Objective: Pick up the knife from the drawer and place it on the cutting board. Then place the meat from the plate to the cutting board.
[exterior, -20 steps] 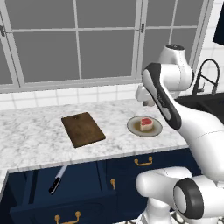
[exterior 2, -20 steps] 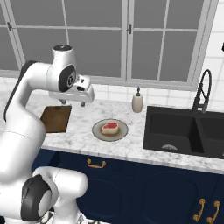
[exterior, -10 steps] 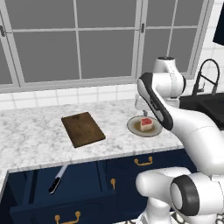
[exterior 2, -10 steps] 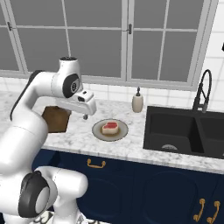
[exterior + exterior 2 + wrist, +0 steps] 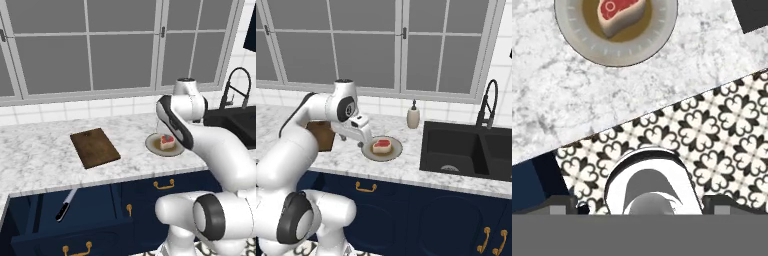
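One chunk of meat [image 5: 619,15], red on top with pale sides, sits on your plate [image 5: 572,35] by the board [image 5: 94,147]. Your gripper [image 5: 364,141] hangs wide open, lower and nearer the plate than a second ago.

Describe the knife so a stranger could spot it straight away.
Start at the marble counter under the window and find the brown cutting board on it. Just below the counter edge, left of the board, a navy drawer stands pulled open. The knife lies inside it: slim, black handle, silver blade, the one loose item against the dark blue.
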You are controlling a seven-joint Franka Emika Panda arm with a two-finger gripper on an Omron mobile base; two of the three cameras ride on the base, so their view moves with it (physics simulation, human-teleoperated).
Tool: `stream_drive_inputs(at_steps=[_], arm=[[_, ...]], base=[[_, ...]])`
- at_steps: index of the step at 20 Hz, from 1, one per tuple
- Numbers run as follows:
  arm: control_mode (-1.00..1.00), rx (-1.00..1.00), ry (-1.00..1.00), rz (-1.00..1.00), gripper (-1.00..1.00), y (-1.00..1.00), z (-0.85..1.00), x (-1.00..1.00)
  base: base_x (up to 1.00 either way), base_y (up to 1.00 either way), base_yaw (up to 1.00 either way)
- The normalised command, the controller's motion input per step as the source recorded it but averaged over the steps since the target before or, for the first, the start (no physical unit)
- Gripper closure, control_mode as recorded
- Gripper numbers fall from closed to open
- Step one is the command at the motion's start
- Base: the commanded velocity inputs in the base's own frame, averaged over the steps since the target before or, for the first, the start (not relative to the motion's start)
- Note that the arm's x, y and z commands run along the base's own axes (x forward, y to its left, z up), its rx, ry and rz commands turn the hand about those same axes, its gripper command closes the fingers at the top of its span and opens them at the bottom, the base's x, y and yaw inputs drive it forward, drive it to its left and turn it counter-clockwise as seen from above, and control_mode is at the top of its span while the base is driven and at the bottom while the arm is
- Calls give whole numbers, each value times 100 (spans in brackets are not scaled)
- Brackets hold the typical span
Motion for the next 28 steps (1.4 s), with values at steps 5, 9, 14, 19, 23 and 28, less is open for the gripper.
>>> stream_drive_inputs(at_steps=[5, 9, 14, 19, 23, 28], arm=[[-100, 0, 8, -7, -100, -8, -33, 48], [-100, 0, 14, -5, -100, -18, -16, 44], [-100, 0, 10, 0, -100, -16, -19, 34], [-100, 0, 6, -1, -100, 0, -25, 43], [-100, 0, 2, -1, -100, 0, -17, 39], [-100, -1, 4, 0, -100, 0, -24, 39]], base=[[0, 0, 0], [0, 0, 0], [0, 0, 0], [0, 0, 0], [0, 0, 0], [0, 0, 0]])
